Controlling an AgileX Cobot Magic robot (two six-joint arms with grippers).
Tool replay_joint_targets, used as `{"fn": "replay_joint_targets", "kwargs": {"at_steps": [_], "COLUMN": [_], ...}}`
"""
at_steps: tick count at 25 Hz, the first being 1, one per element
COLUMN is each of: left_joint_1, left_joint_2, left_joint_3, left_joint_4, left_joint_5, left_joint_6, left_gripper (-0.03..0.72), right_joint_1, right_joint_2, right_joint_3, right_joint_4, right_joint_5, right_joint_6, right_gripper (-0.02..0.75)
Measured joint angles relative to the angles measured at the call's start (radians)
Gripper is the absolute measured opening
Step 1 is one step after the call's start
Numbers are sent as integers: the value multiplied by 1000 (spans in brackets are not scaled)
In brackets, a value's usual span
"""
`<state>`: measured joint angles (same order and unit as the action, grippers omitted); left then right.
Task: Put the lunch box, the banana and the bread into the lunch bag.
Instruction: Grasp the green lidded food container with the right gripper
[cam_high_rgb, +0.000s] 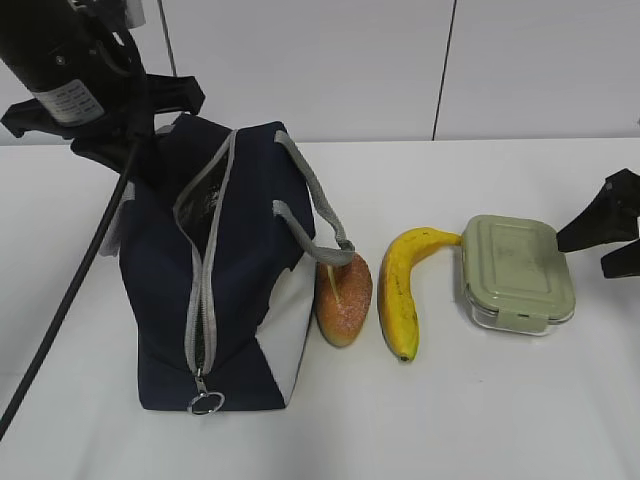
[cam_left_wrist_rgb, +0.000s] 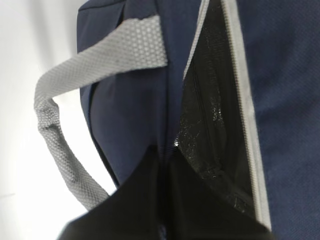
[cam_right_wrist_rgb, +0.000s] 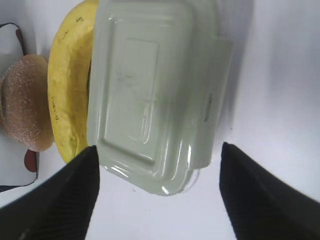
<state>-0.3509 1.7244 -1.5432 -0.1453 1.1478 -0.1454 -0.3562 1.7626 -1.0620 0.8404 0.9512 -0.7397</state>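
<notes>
The navy lunch bag (cam_high_rgb: 240, 300) stands at the left with its grey zipper partly open and the ring pull (cam_high_rgb: 206, 403) at the front. My left gripper (cam_high_rgb: 135, 145) is at the bag's back end, shut on the fabric edge beside the opening (cam_left_wrist_rgb: 167, 165); the silver lining (cam_left_wrist_rgb: 210, 115) shows inside. The bread (cam_high_rgb: 344, 298) leans against the bag's white side. The banana (cam_high_rgb: 398, 290) lies between the bread and the lunch box (cam_high_rgb: 515, 270). My right gripper (cam_high_rgb: 610, 235) is open and empty just right of the lunch box (cam_right_wrist_rgb: 150, 90), with the gap between its fingers narrower than the box's near end.
A grey strap handle (cam_high_rgb: 325, 225) hangs over the bread, and the other one (cam_left_wrist_rgb: 100, 55) loops beside my left gripper. The banana (cam_right_wrist_rgb: 70, 85) touches the lunch box's left side, with the bread (cam_right_wrist_rgb: 25, 100) beyond it. White tabletop (cam_high_rgb: 500, 400) lies in front; a white wall stands behind.
</notes>
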Motion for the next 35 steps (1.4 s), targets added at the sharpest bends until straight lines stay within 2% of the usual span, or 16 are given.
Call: {"fn": "replay_joint_targets", "kwargs": {"at_steps": [12, 28, 35], "left_joint_1": [0, 0, 0], "left_joint_2": [0, 0, 0], "left_joint_3": [0, 0, 0], "left_joint_4": [7, 9, 30], "left_joint_5": [6, 14, 18], "left_joint_6": [0, 0, 0], "left_gripper": [0, 0, 0], "right_joint_1": [-2, -2, -2], "right_joint_2": [4, 204, 263], "right_joint_3": [-4, -85, -86], "right_joint_4": [38, 44, 130], "right_joint_5": [10, 51, 51], "right_joint_6": [-2, -6, -109], "right_gripper": [568, 569, 570]}}
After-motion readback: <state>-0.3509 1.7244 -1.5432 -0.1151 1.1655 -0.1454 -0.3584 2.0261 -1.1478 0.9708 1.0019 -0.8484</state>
